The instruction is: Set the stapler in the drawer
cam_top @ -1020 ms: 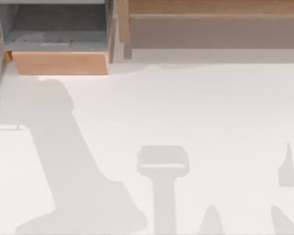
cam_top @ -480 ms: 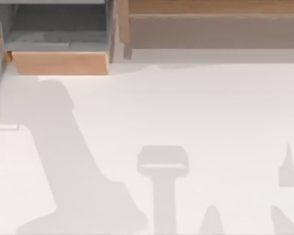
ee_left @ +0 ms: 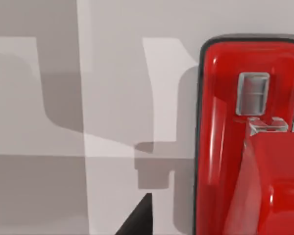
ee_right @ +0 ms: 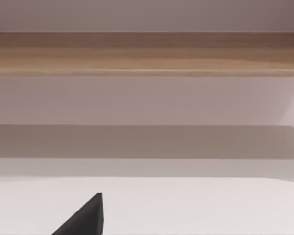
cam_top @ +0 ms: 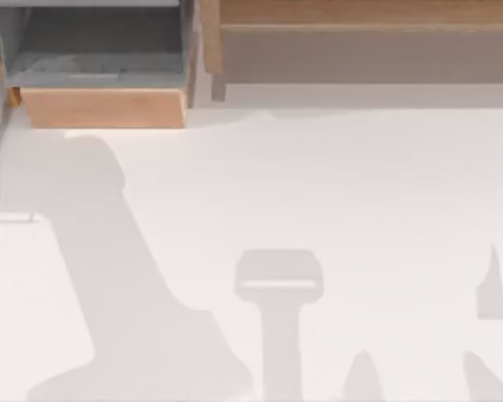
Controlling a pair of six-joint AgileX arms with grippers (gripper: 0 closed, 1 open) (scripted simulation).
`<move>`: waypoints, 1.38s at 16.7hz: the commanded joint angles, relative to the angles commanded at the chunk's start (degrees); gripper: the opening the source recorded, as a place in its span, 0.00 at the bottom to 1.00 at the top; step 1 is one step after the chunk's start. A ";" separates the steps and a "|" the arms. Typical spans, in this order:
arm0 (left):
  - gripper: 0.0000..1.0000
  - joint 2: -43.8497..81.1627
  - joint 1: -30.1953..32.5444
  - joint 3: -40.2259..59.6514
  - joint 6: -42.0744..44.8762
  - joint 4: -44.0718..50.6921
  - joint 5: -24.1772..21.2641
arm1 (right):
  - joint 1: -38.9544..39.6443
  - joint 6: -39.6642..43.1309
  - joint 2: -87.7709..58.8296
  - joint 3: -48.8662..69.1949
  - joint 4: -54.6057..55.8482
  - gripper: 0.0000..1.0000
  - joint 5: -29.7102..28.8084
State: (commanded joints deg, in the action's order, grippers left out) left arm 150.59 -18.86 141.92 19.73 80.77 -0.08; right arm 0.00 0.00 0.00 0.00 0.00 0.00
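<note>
The stapler (ee_left: 250, 147) lies close under the left gripper on a pale surface, with no finger touching it; whether this gripper is open, I cannot tell. The drawer (cam_top: 101, 107) stands pulled out, its grey inside without the stapler, so pick-up and placing probably remain.

You have one drawer (cam_top: 105, 107) pulled open on the table (cam_top: 318, 193), one long wooden shelf (cam_top: 360, 25) just beside the drawer, and one red stapler (ee_left: 250, 147) lying on the table.
</note>
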 joint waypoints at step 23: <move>1.00 -28.12 -11.52 -27.36 27.64 -35.18 -7.57 | 0.00 0.00 0.00 0.00 0.00 1.00 0.00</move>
State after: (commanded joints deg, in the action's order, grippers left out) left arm 122.47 -30.38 114.56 47.37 45.59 -7.65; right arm 0.00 0.00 0.00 0.00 0.00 0.00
